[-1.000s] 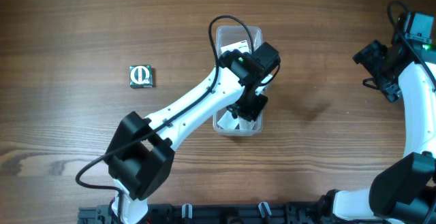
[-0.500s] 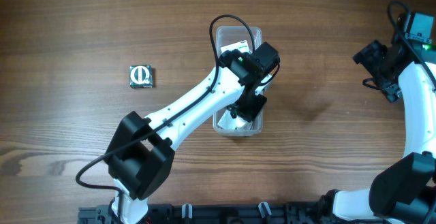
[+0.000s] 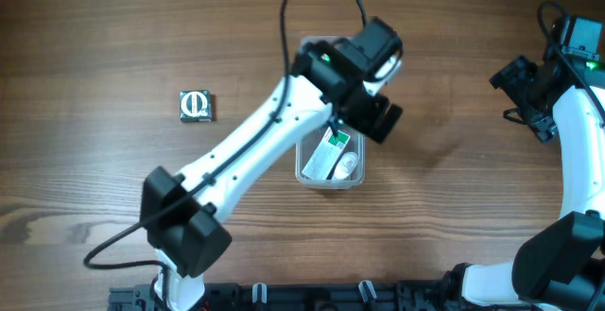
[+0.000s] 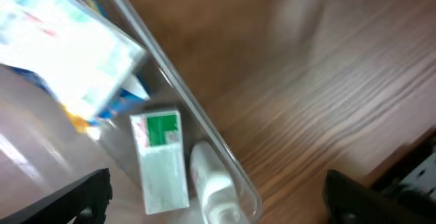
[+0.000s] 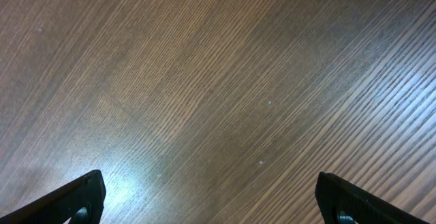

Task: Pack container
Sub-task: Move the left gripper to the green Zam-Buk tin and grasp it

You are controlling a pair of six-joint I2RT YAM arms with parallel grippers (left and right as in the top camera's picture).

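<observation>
The container point(image 3: 304, 171), a long clear plastic tub, lies at the table's middle. At its near end lie a green-and-white box point(image 3: 332, 150) and a small white bottle point(image 3: 347, 166). My left gripper point(image 3: 366, 119) hovers open above the container's right rim, holding nothing. The left wrist view looks down on the rim point(image 4: 178, 94), the green-and-white box point(image 4: 161, 157), the bottle point(image 4: 212, 182) and a blurred blue-and-white box point(image 4: 65, 47); the left gripper point(image 4: 218, 207) is spread wide over them. My right gripper point(image 3: 522, 91) is open at the far right; in its wrist view the right gripper point(image 5: 218, 207) spans bare wood.
A small dark box with a round white logo point(image 3: 197, 105) lies on the wooden table point(image 3: 113, 188) to the left of the container. The left arm reaches diagonally from the front edge over the container's left side.
My left gripper opened from shut, letting go of the green-and-white box in the container. It then lifted up and shifted toward the far right rim. The right arm stayed still.
</observation>
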